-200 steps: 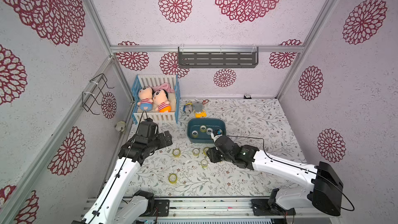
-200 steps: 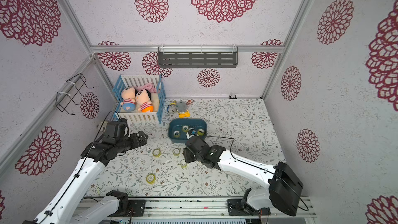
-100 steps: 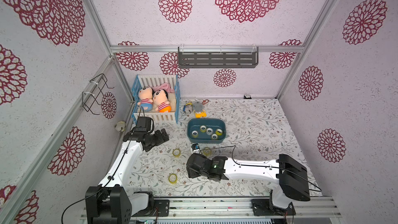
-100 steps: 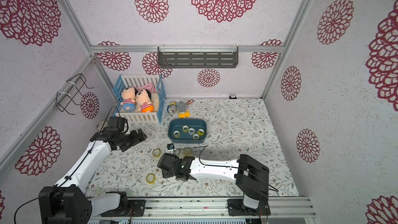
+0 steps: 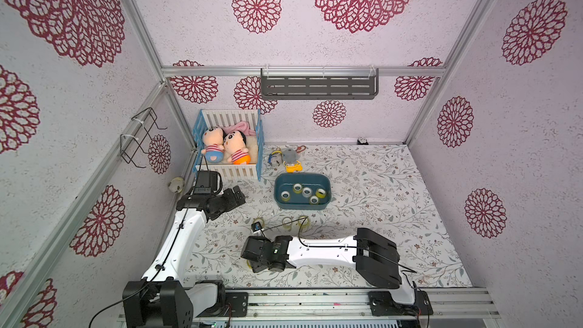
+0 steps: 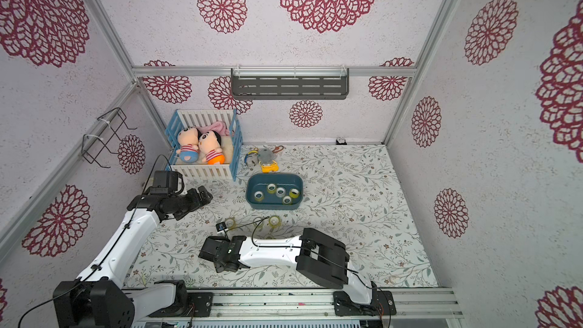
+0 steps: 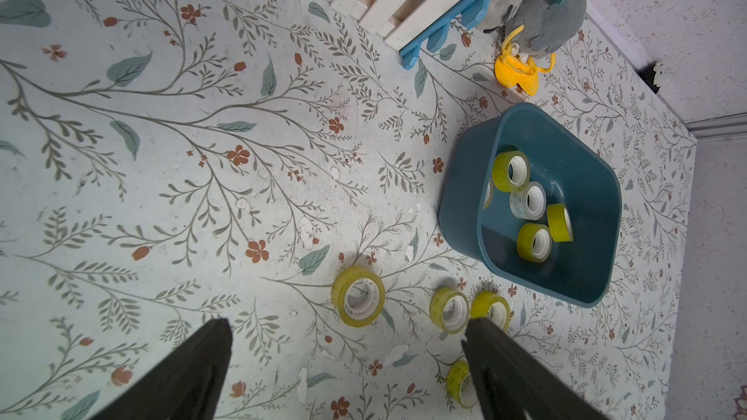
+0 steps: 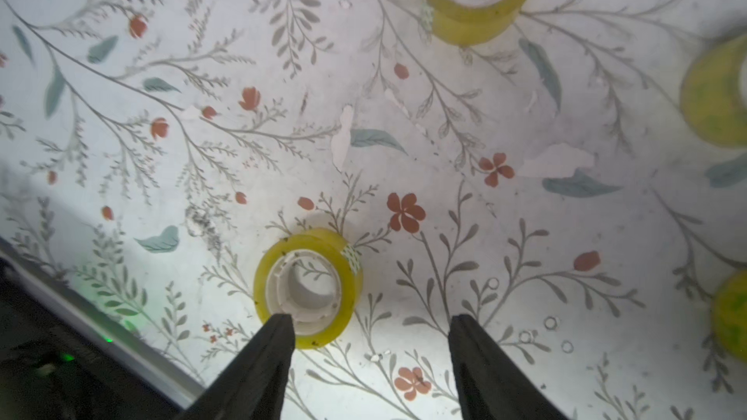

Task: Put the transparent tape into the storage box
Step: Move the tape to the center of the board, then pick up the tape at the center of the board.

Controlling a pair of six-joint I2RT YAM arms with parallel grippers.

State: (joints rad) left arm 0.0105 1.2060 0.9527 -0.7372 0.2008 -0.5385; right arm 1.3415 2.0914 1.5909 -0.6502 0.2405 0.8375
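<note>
In the storage box [image 5: 299,206], far-centre on the table [image 5: 378,178]: five tape rolls [image 5: 321,193]. Loose transparent tape [image 8: 351,292] lying by the table's near edge, below the right tool [image 8: 368,321], spread and empty. Left tool [image 7: 346,322] spread, empty too.

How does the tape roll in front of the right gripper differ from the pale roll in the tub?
Colour: the yellow roll by the right gripper is yellow-tinted; the pale roll is whitish-clear. Place: the yellow roll lies on the floral mat; the pale roll is inside the storage box. Both lie flat, white core up.
</note>
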